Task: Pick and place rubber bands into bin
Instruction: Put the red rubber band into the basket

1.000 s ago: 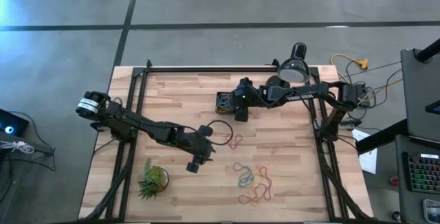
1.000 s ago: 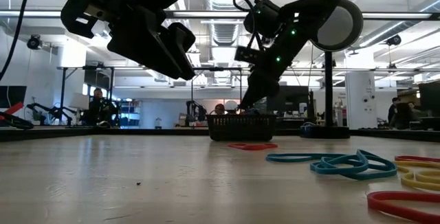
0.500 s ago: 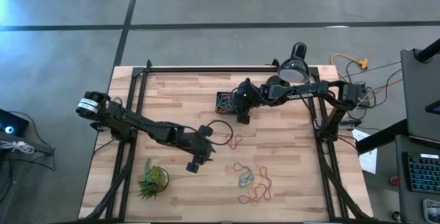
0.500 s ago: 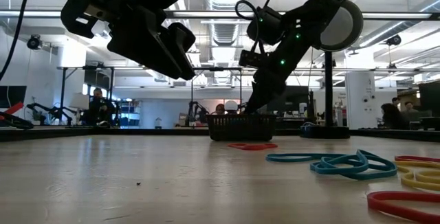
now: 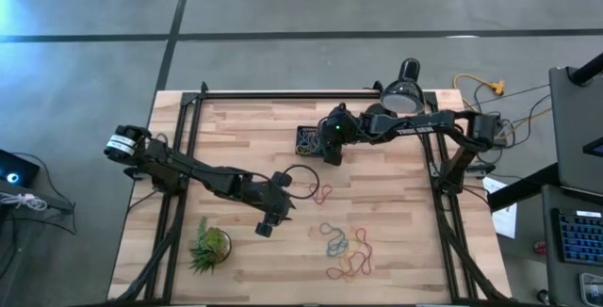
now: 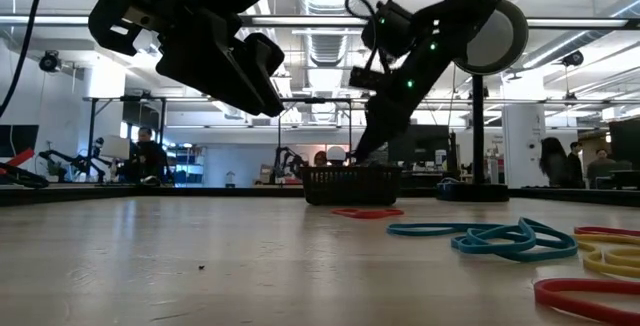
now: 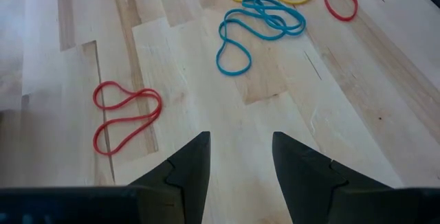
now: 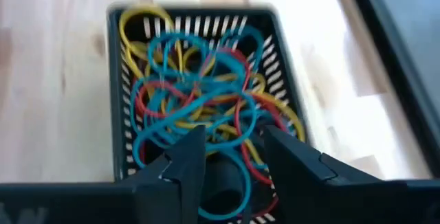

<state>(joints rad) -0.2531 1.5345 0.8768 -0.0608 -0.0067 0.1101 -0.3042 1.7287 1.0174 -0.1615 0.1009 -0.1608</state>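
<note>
Fingers of my right gripper (image 8: pixel 230 157) stand parted, holding nothing, over the bin (image 8: pixel 118 97) at centre frame, piled with rubber bands (image 8: pixel 196 90). A springy loop could catch a fingertip and lift out. My left gripper (image 7: pixel 240 157) waits open, lower centre.

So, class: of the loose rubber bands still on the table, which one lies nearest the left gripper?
The red band lying alone, twisted into a figure-eight beside the left gripper; the blue, yellow and other red ones sit in a cluster farther off.
</note>
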